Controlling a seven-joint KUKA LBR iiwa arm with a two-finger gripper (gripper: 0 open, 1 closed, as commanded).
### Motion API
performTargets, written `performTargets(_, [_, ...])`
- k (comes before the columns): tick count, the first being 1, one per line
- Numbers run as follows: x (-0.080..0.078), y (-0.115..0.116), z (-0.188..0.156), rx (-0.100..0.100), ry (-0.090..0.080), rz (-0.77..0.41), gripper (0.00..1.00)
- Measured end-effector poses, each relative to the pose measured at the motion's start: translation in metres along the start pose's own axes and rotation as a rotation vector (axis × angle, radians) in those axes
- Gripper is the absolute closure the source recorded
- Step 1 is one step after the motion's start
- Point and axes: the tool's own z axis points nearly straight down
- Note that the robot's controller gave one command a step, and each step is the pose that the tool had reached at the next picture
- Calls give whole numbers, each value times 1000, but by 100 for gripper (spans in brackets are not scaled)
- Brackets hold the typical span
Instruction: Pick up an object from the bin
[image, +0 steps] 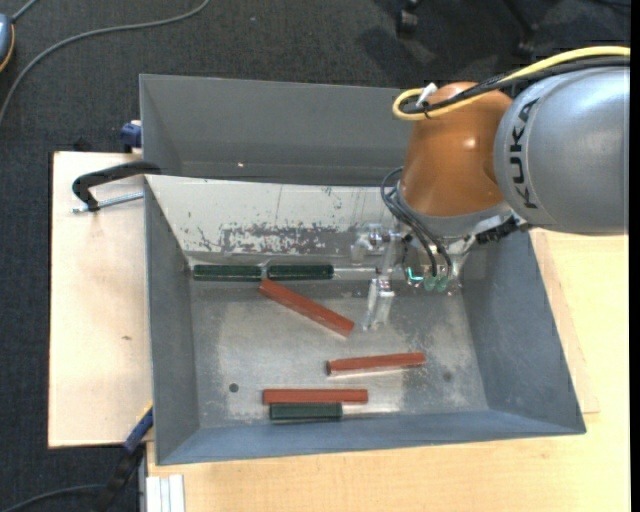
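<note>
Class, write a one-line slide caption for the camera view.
Gripper low in the grey bin, beside a slanted red bar; other bars lie scattered.

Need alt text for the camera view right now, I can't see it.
The tool hangs beside the right end of a slanted red bar in the grey bin. Other red bars and dark green bars lie scattered around.

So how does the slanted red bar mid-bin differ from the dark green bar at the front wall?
Colour: the slanted red flat bar is brick red, the dark green flat bar almost black. Pose: the red lies diagonally, the green parallel to the front wall. Length: the red looks longer. Both are slim straight bars lying flat.
</note>
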Motion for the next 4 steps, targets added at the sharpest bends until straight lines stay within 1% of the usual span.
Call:
performTargets(1, [-3,44,83,-2,-16,29,0])
performTargets(2, [1,63,51,-3,-15,123,0])
performTargets(3, [6,72,52,-3,-10,373,0])
performTargets(4, [6,71,82,-4,-9,531,0])
